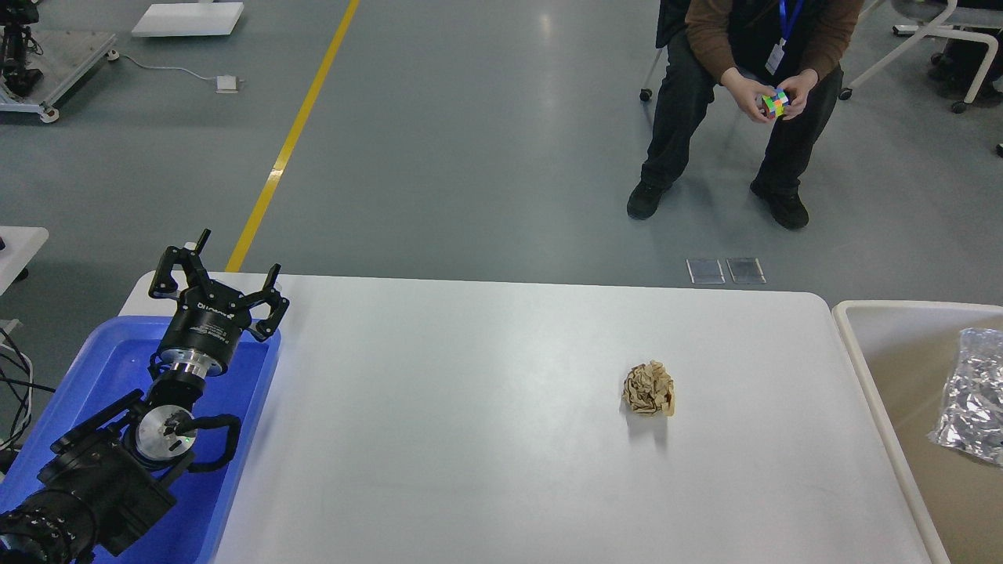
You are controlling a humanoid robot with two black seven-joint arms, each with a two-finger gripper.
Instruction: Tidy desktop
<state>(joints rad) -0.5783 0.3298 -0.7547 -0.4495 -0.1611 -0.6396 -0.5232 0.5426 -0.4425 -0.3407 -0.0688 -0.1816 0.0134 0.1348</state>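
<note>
The desktop (470, 407) is a wide white tabletop with rounded corners. A crumpled ball of brown paper (649, 388) lies on it, right of the middle. My left gripper (221, 265) is open and empty, held above the far end of the blue tub (235, 439) at the desktop's left edge, far from the paper ball. My right arm and gripper are out of view.
A beige bin (885, 376) stands at the right edge with a crumpled silver foil bag (972, 399) in it. A seated person (744, 102) holding a colour cube is beyond the table. A small white table corner (19, 247) is at far left.
</note>
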